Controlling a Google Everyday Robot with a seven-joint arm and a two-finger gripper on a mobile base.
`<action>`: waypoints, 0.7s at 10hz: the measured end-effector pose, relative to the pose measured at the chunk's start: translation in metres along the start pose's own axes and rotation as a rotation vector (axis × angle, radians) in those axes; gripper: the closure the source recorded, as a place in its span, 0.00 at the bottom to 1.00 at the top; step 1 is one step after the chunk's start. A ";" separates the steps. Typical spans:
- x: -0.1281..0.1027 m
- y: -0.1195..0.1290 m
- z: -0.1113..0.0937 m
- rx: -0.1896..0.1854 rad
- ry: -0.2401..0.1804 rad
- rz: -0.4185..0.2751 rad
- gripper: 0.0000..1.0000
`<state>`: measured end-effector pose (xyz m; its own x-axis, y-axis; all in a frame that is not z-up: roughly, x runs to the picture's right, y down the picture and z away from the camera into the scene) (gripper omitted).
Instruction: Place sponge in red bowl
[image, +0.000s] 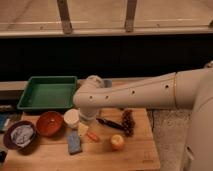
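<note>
The small flat blue-grey sponge (74, 143), just beside the open, empty claw (82, 130), looks light and squashy. Pinch across its narrow width; the round orange-red bowl (49, 123) sits to the claw's left

A kitchen-like robot bench: wooden board (136, 156), red bowl (49, 123), fruit (117, 142), the hand (83, 129) beside the cup (71, 117).
</note>
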<state>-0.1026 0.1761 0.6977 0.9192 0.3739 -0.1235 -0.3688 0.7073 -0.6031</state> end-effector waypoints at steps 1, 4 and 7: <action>0.000 -0.001 0.000 0.004 0.000 -0.002 0.20; 0.001 0.000 0.001 0.000 0.005 0.001 0.20; -0.007 0.015 0.021 -0.064 -0.025 -0.017 0.20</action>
<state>-0.1174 0.1969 0.7065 0.9213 0.3775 -0.0936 -0.3428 0.6744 -0.6540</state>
